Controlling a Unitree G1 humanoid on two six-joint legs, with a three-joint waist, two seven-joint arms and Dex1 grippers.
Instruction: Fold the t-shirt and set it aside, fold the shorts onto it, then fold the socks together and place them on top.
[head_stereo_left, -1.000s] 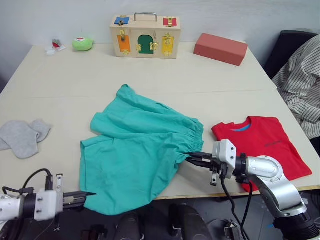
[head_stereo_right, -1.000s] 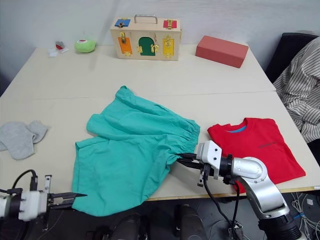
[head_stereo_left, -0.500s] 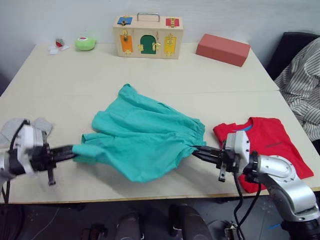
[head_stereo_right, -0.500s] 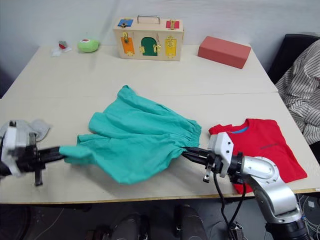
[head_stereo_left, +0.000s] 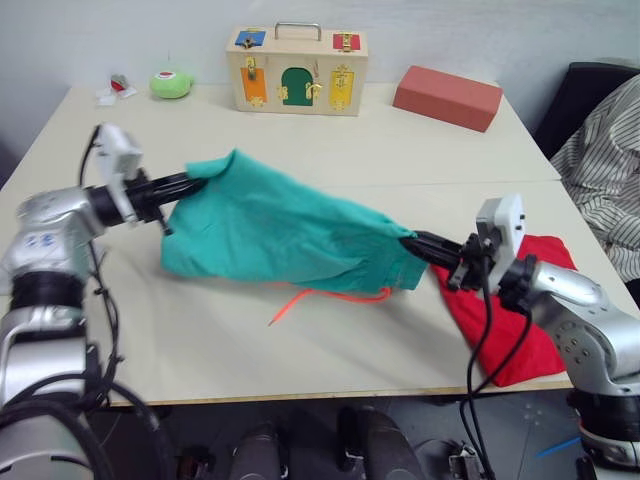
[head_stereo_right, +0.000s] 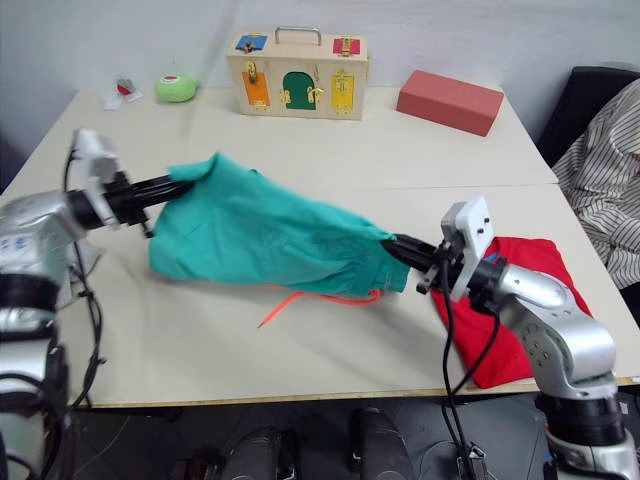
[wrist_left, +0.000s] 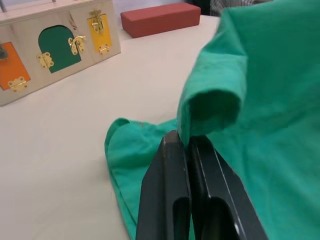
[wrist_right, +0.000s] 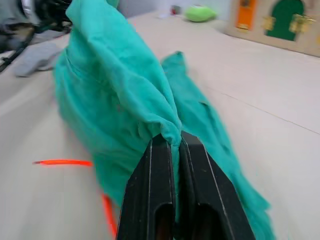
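Shorts (head_stereo_left: 290, 235) hang stretched across the middle of the frame, lifted between both grippers, their lower edge sagging to the table (head_stereo_left: 300, 150). The left gripper (head_stereo_left: 190, 181), at left centre, has its fingers pinched tight on one end of the teal cloth; the wrist view shows the fabric bunched between the two closed black fingers (wrist_left: 170, 200). The right gripper (head_stereo_left: 418, 243), at right centre, is likewise clamped on the other end, cloth caught between its closed fingers (wrist_right: 155, 200). An orange drawstring (head_stereo_left: 325, 297) dangles from under the shorts and lies on the table just below them. The t-shirt (head_stereo_left: 505, 325) lies in the lower right of the frame, beneath the right arm and partly hidden by it. Along the top stand a wooden latch box (head_stereo_left: 296, 70), a red block (head_stereo_left: 447, 97) to its right, and a green toy (head_stereo_left: 170, 83) at upper left.
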